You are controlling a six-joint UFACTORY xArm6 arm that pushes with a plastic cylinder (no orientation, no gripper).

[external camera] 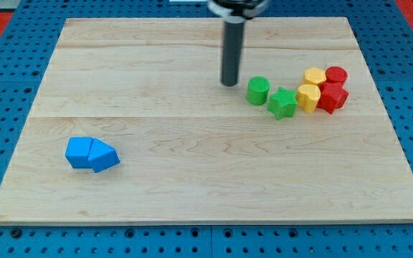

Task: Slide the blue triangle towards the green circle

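Note:
The blue triangle [104, 155] lies at the view's lower left, touching a blue cube-like block [79, 152] on its left. The green circle [257, 90] stands at the view's upper right of centre. My tip [229, 83] is just left of the green circle, a small gap apart, and far from the blue triangle. The rod rises from there to the view's top edge.
A green star [282, 103] sits right of the green circle. Beyond it are two yellow blocks [308, 96], [314, 76] and two red blocks [333, 97], [336, 74] in a tight cluster. The wooden board [192, 179] lies on a blue pegboard.

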